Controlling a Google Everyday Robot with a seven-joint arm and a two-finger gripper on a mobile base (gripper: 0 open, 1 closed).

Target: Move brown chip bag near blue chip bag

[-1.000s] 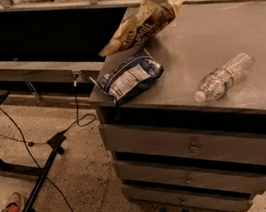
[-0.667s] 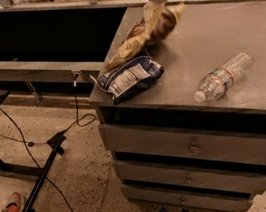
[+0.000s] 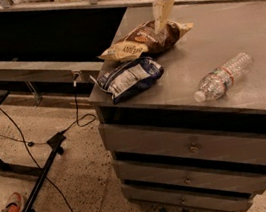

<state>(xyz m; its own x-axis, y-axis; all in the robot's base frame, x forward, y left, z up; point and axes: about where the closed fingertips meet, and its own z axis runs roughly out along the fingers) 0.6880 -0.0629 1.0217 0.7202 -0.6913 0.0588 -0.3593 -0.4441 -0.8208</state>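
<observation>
— Brown chip bag (image 3: 145, 40) lies directly under the gripper (image 3: 160, 26), whose fingers (image 3: 162, 12) are open above it. The bag stretches leftward from them.
— Blue chip bag (image 3: 129, 77)?
— Down-left of the fingers, just beside the brown one's far end.

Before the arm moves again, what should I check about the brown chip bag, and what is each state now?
1. Glossy brown-and-tan chip bag lies on the grey metal table: ok.
2. It is close beside the puffy blue-and-white chip bag: ok.
3. Gripper is at the brown bag's right part; bag released: ok.
4. Blue bag fully supported at the table's front-left corner: cannot tell.
5. Clear plastic water bottle lies apart, to the right: ok.
</observation>
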